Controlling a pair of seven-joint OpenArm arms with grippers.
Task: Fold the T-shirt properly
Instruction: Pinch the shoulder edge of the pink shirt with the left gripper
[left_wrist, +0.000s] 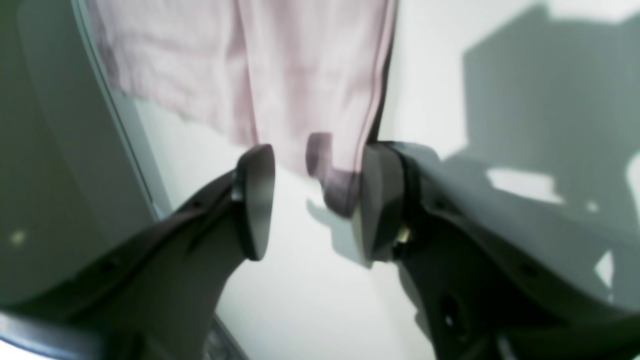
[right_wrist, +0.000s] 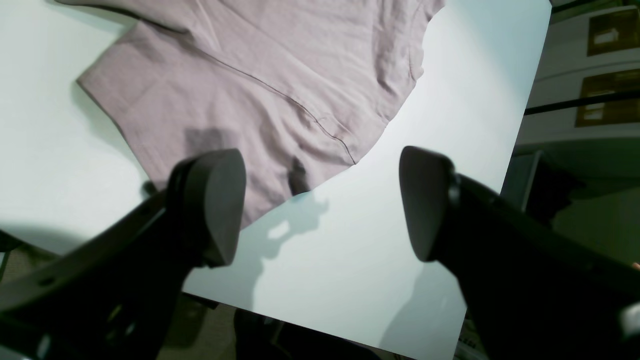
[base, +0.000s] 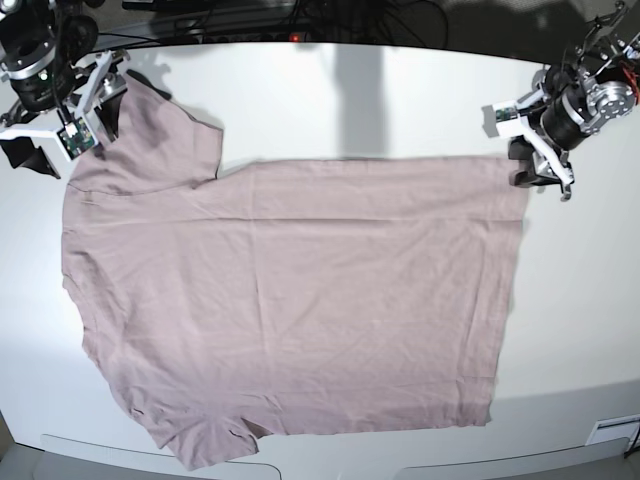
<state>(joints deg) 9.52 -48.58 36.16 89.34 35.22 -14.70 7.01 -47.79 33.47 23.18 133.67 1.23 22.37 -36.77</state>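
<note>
Base view shows us the T-shirt spread flat, long axis running between both arms: its hem corner sits between the parted, ungripping left gripper fingers, its sleeve just ahead of the wide-open, empty right gripper.

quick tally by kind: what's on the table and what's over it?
T-shirt: 1, mauve-pink, spread flat
Table: 1, white
Pincers: 2, left pincer at a shirt corner, right pincer open over a sleeve
Total: 4
</note>
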